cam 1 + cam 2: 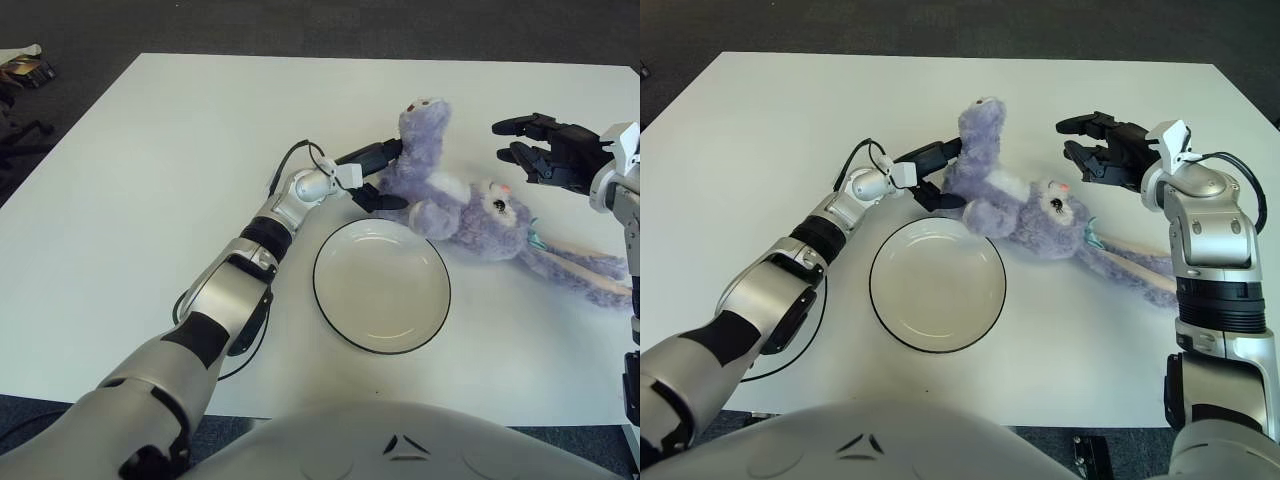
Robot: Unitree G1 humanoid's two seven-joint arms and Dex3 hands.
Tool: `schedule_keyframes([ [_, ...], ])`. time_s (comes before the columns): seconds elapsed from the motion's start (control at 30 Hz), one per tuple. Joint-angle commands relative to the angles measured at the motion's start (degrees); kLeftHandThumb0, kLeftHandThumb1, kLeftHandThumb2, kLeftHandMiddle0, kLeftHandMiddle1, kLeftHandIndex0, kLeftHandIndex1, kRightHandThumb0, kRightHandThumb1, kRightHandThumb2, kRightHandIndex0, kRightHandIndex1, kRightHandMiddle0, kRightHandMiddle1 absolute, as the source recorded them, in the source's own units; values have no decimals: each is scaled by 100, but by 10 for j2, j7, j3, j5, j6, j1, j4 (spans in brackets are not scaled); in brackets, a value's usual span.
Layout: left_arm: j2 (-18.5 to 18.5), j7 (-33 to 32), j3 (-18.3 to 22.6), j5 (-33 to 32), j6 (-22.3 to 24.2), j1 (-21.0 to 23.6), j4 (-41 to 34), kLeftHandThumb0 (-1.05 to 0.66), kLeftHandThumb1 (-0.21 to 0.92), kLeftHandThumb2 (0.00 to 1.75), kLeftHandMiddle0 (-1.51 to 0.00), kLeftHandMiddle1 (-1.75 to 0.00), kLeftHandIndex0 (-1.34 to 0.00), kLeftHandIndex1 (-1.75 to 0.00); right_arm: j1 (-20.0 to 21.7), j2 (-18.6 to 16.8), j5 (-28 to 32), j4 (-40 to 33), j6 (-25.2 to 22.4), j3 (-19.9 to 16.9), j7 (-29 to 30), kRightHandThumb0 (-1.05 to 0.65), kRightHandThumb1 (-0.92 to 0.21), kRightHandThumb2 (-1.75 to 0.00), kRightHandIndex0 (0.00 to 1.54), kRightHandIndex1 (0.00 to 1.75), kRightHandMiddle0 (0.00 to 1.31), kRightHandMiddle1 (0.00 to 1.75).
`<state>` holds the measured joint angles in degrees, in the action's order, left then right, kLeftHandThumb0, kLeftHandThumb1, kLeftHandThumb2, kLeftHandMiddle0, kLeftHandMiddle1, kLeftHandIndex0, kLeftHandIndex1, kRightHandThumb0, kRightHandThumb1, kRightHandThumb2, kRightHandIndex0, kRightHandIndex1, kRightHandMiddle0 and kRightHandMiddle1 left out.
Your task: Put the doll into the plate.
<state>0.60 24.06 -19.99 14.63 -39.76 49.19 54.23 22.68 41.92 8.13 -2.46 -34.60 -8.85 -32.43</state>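
A purple plush rabbit doll (455, 195) lies on the white table just beyond the upper right rim of the white, dark-rimmed plate (381, 290). One leg sticks up and its long ears (575, 270) trail to the right. My left hand (393, 176) reaches past the plate's far left side, and its dark fingers (372, 153) are closing on the doll's lower body from above and below. My right hand (1102, 147) hovers right of the raised leg and above the doll's head, fingers spread, touching nothing. The plate holds nothing.
A black cable (285, 162) loops from my left wrist over the table. The table's right edge runs well beyond the ears. Small dark objects (25, 70) lie on the floor off the far left corner.
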Motion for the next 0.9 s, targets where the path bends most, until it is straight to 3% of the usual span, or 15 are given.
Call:
schedule_keyframes([
  [0.0,1,7,-15,20,2,2,5,-45,49,99,-6,-117,-57,-160,-5,1,5,-5,-4,-8,2,-46,-73,-84,10,37,0,84],
  [0.5,3,-15,-33,47,-7,9,8,-53,23,133,-15,-141,-74,-163,-9,1,5,-6,1,-16,2,-44,-72,-85,11,36,0,83],
  [0.87,-1,-74,-34,63,-2,2,7,-54,19,131,-22,-153,-82,-154,-11,1,6,-5,6,-19,2,-45,-71,-85,10,36,0,82],
])
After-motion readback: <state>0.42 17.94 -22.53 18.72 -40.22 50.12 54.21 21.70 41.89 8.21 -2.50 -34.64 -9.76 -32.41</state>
